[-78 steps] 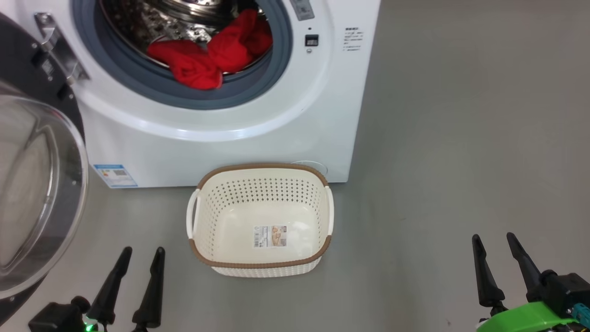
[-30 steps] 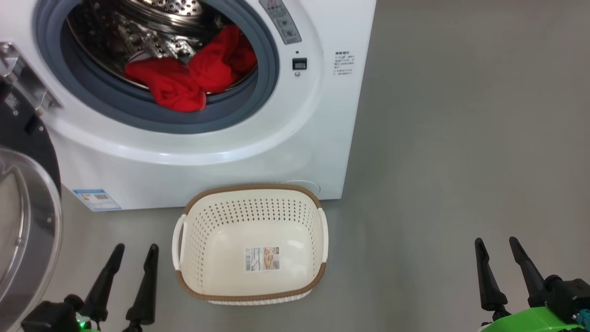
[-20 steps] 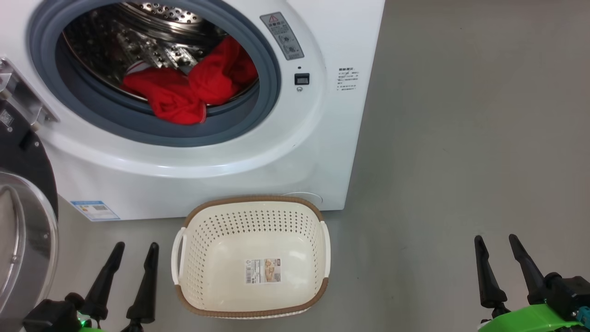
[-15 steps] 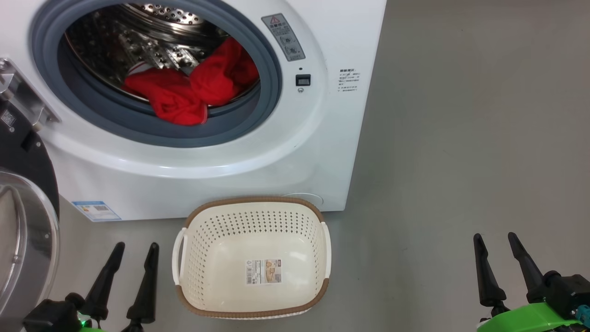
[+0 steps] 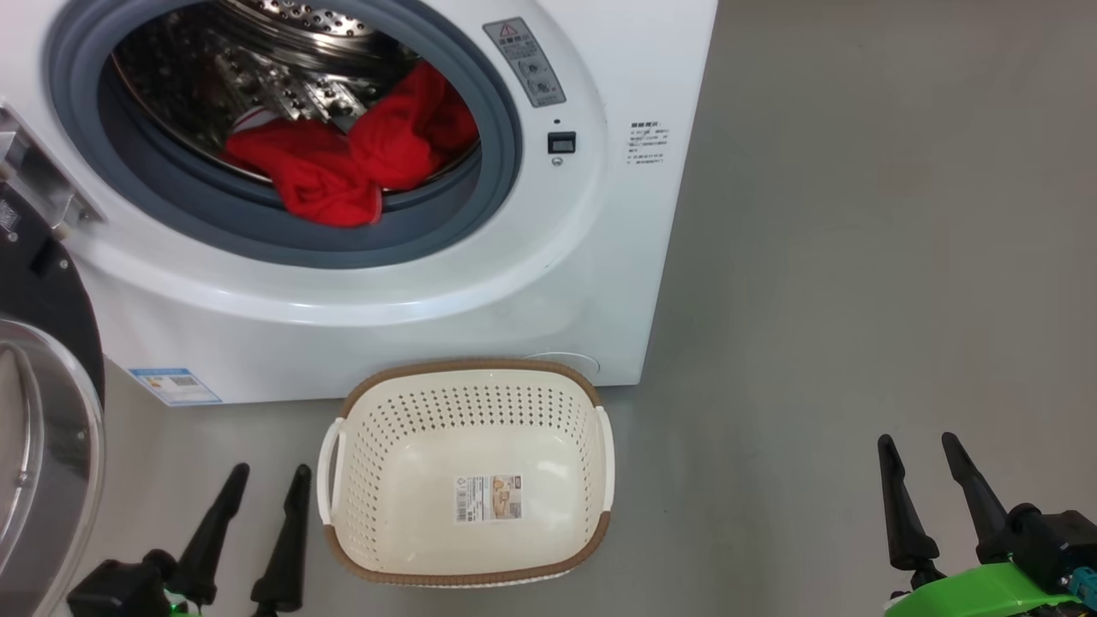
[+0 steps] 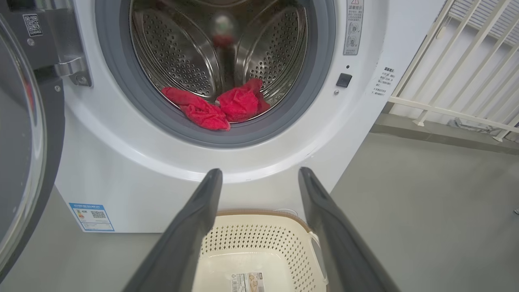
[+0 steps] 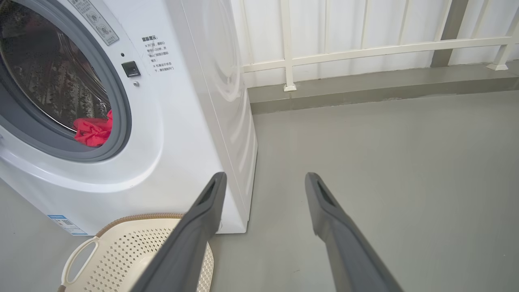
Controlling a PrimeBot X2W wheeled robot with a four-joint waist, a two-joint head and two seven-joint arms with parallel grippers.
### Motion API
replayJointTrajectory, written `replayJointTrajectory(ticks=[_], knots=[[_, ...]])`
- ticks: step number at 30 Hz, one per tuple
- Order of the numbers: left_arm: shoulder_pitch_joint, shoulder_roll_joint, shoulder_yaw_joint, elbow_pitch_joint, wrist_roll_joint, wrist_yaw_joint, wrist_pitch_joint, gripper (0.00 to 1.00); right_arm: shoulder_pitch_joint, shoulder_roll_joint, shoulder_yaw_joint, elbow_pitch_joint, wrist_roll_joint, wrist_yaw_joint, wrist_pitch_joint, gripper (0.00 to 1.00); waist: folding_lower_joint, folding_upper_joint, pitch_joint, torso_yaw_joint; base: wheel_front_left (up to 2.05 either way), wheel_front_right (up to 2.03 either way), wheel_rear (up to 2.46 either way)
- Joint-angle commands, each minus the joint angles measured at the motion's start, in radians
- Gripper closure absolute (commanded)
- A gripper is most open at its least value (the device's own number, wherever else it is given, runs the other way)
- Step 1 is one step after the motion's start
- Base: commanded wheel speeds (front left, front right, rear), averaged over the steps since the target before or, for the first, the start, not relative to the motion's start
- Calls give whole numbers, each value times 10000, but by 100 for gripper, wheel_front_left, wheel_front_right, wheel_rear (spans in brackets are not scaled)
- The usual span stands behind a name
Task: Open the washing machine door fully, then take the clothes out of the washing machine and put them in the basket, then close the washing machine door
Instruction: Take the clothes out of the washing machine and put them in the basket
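Left claw (image 5: 270, 470) and right claw (image 5: 917, 440) spread, empty; basket (image 5: 467, 367) sits between them, touching the washing machine (image 5: 386, 343); railing (image 7: 365, 50) beyond.

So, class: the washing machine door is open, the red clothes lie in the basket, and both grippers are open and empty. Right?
No. The head view shows the clothes in the washing machine, not in the basket. Otherwise right: the washing machine door is open, and the left gripper and right gripper are open and empty.

Washing machine door (image 5: 38, 463) half off-frame left; label (image 5: 174, 386) print seemingly unreadable.
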Motion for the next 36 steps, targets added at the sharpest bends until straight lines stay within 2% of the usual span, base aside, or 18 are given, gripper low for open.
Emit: replayJointTrajectory(ticks=[1, 5, 11, 15, 26, 36], knots=[[-505, 177, 213, 6, -4, 17, -49, 0, -288, -137, 299, -240, 39, 63, -94, 0, 0, 0, 100, -39, 0, 0, 0], [-957, 83, 259, 467, 159, 17, -49, 0, -360, -137, 343, -264, 87, 63, -94, 0, 0, 0, 294, -76, 0, 0, 0], [-2772, 53, -233, 1506, 315, 17, -49, 0, -721, -137, 539, -283, 213, 63, -94, 0, 0, 0, 989, -259, 0, 0, 0], [-4651, 211, -875, 2841, 302, 17, -49, 0, -1105, -137, 774, -309, 377, 63, -94, 0, 0, 0, 1734, -556, 0, 0, 0], [-8787, 777, -1678, 6381, -76, 17, 306, 0, -1828, -137, 1092, -459, 775, 63, -94, 0, 0, 0, 3289, -1268, 0, 0, 0], [-11286, 1072, -2427, 8499, -138, 17, 369, 0, -2252, -137, 1350, -571, 970, 63, -94, 0, 0, 0, 4025, -1776, 0, 0, 0]])
